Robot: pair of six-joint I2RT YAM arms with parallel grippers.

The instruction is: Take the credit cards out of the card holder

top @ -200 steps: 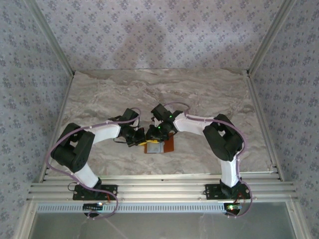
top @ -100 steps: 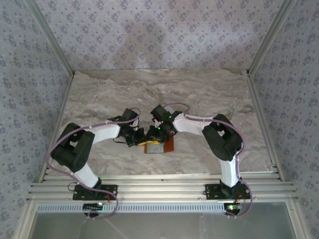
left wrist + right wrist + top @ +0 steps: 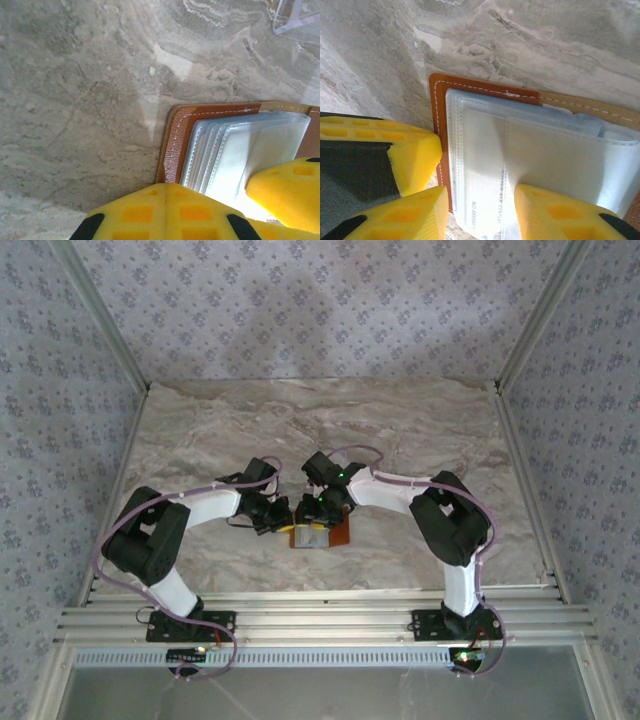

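Brown leather wallet (image 3: 438,105) lies open on the table (image 3: 420,430). My left gripper (image 3: 165,192) is shut at its rim. My right gripper (image 3: 479,197), jaws apart, straddles the pale cards (image 3: 485,150). I should pinch one card's edge, then slide it out flat.

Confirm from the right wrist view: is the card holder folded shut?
No, the card holder lies spread open, its clear card sleeves exposed.

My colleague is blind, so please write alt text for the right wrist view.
An open brown card holder lies on a marble table, with pale credit cards stacked in clear sleeves inside. The right end effector stands open over them.
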